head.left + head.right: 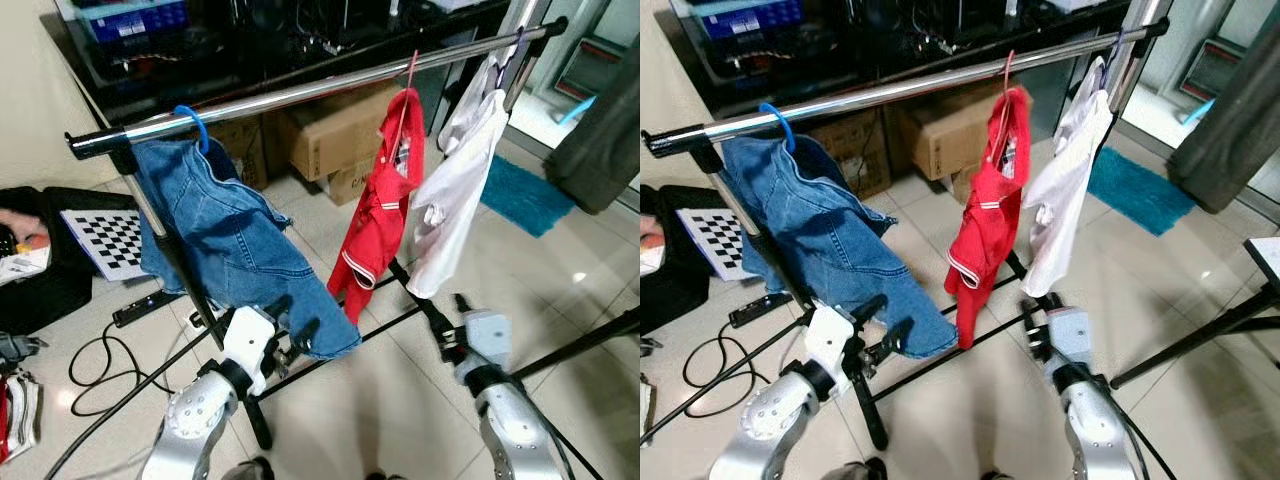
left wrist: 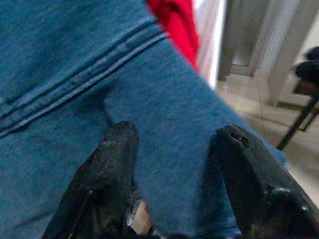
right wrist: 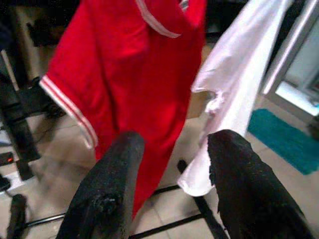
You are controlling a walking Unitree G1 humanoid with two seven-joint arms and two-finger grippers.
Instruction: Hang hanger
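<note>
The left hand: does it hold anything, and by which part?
Nothing. The left hand is open beside the denim shirt's lower hem, not closed on it.

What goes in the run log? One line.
denim shirt: hung on rail | left gripper: open, at its hem | right gripper: open, low

Silver arms, white wrist housings, left tool [image 1: 880, 335], right tool [image 1: 1032, 322], long black fingers
</note>
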